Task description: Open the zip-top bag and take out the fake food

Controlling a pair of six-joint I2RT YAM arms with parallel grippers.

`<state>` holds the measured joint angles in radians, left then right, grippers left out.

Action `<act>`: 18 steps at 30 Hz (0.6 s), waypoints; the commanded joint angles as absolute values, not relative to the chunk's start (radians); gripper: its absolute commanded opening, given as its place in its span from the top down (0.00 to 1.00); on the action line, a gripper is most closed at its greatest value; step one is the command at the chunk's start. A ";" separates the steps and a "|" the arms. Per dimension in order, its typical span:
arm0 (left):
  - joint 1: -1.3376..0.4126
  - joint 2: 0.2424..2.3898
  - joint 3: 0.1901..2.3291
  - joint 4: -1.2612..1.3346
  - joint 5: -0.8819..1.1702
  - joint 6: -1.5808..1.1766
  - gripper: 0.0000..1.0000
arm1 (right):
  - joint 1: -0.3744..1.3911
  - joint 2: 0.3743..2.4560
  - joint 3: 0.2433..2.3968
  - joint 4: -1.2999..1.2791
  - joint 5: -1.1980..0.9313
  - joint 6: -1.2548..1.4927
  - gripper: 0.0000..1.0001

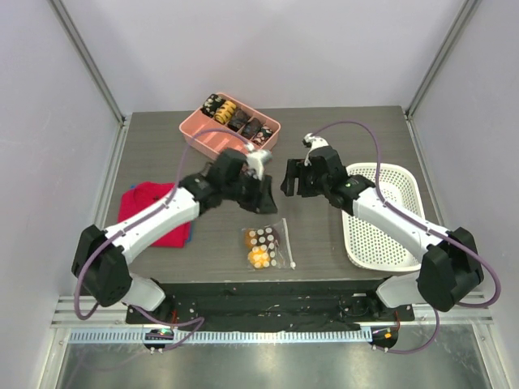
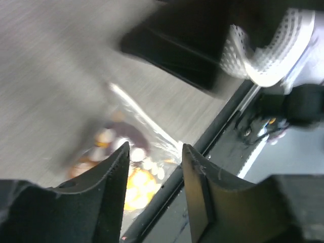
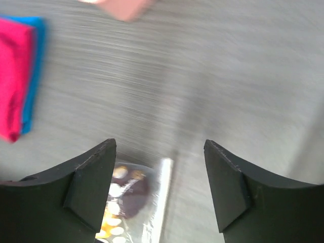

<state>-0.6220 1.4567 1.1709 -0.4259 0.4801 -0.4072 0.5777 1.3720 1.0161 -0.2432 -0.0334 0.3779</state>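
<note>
The clear zip-top bag lies on the dark table near the front edge, its white zip strip along the right side. Inside it are an orange piece and a dark red-purple piece of fake food. My left gripper hovers open and empty above and behind the bag; its view shows the bag blurred between the fingers. My right gripper is open and empty, farther back and to the right; its view shows the bag and zip strip below.
A pink divided tray with dark and striped pieces stands at the back. A red folded cloth on a blue one lies at the left. A white perforated basket stands at the right. The table's front edge runs just below the bag.
</note>
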 commanded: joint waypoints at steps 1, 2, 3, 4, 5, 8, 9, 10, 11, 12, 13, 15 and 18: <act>-0.816 1.361 1.100 -0.396 0.072 -0.412 0.52 | 0.566 1.365 1.086 -0.498 0.184 0.557 0.23; -0.816 1.353 1.074 -0.368 0.028 -0.438 0.52 | 0.563 1.368 1.078 -0.526 0.154 0.574 0.22; -0.816 1.354 1.054 -0.350 0.028 -0.455 0.52 | 0.563 1.364 1.036 -0.526 0.135 0.587 0.22; -0.816 1.359 1.049 -0.344 0.041 -0.481 0.52 | 0.563 1.345 1.001 -0.509 0.114 0.603 0.21; -0.819 1.365 1.046 -0.345 0.051 -0.489 0.52 | 0.563 1.335 0.959 -0.439 0.019 0.624 0.20; -0.854 1.321 0.996 -0.289 0.086 -0.488 0.52 | 0.561 1.307 0.809 -0.277 -0.171 0.688 0.19; -0.876 1.301 0.974 -0.272 0.068 -0.477 0.52 | 0.563 1.302 0.748 -0.243 -0.193 0.702 0.18; -0.900 1.280 0.927 -0.223 0.049 -0.438 0.52 | 0.561 1.296 0.723 -0.188 -0.205 0.713 0.18; -0.931 1.252 0.895 -0.197 0.028 -0.420 0.52 | 0.561 1.290 0.701 -0.163 -0.234 0.718 0.17; -0.989 1.205 0.867 -0.171 -0.050 -0.408 0.52 | 0.561 1.284 0.665 -0.137 -0.250 0.725 0.17; -1.018 1.174 0.801 -0.105 -0.066 -0.393 0.53 | 0.561 1.281 0.648 -0.079 -0.267 0.726 0.17; -1.081 1.099 0.734 -0.022 -0.106 -0.362 0.53 | 0.561 1.278 0.594 -0.006 -0.340 0.735 0.17; -1.120 1.049 0.609 0.115 -0.169 -0.353 0.52 | 0.563 1.305 0.526 0.167 -0.437 0.759 0.17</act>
